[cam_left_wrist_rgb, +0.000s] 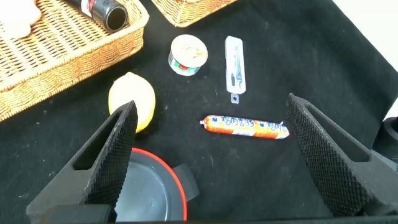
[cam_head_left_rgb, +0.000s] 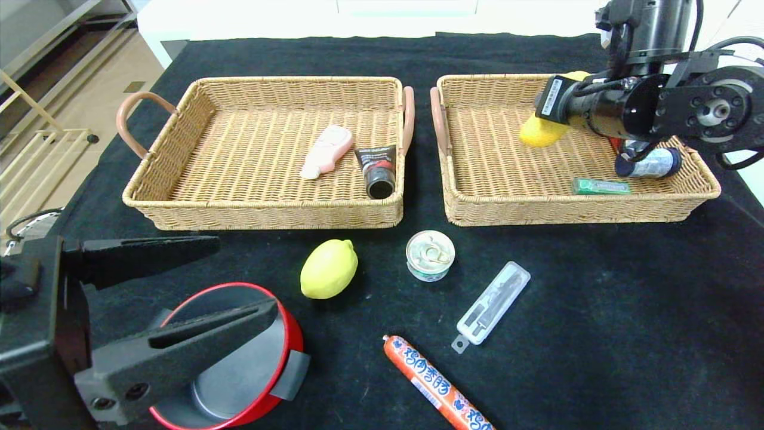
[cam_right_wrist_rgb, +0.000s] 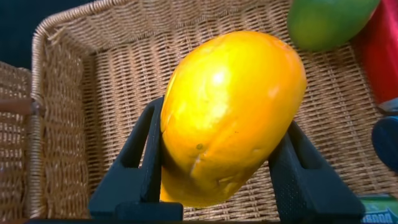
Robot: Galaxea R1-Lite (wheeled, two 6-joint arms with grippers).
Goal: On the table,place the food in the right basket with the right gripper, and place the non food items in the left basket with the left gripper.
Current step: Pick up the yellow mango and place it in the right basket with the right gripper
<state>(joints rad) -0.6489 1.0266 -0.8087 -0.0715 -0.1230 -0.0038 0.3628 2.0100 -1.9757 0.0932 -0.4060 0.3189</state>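
Note:
My right gripper [cam_right_wrist_rgb: 224, 127] is shut on a large yellow fruit [cam_head_left_rgb: 540, 132], held over the back part of the right basket [cam_head_left_rgb: 573, 206]. Whether the fruit touches the basket floor I cannot tell. At the near left my left gripper [cam_head_left_rgb: 239, 278] is open with nothing between its fingers, above a red-rimmed bowl [cam_head_left_rgb: 293, 337]. On the black cloth in front of the baskets lie a lemon [cam_head_left_rgb: 329, 269], a small tin can [cam_head_left_rgb: 430, 255], a clear plastic case [cam_head_left_rgb: 493, 302] and an orange sausage [cam_head_left_rgb: 437, 385]. The left basket [cam_head_left_rgb: 262, 83] holds a pink item [cam_head_left_rgb: 327, 151] and a black tube [cam_head_left_rgb: 377, 170].
The right basket also holds a green pack [cam_head_left_rgb: 601, 186], a blue-capped bottle [cam_head_left_rgb: 650, 164], a green fruit [cam_right_wrist_rgb: 329, 22] and something red [cam_right_wrist_rgb: 380, 62]. The right arm's wrist covers that basket's back right corner. The table's left edge drops to the floor.

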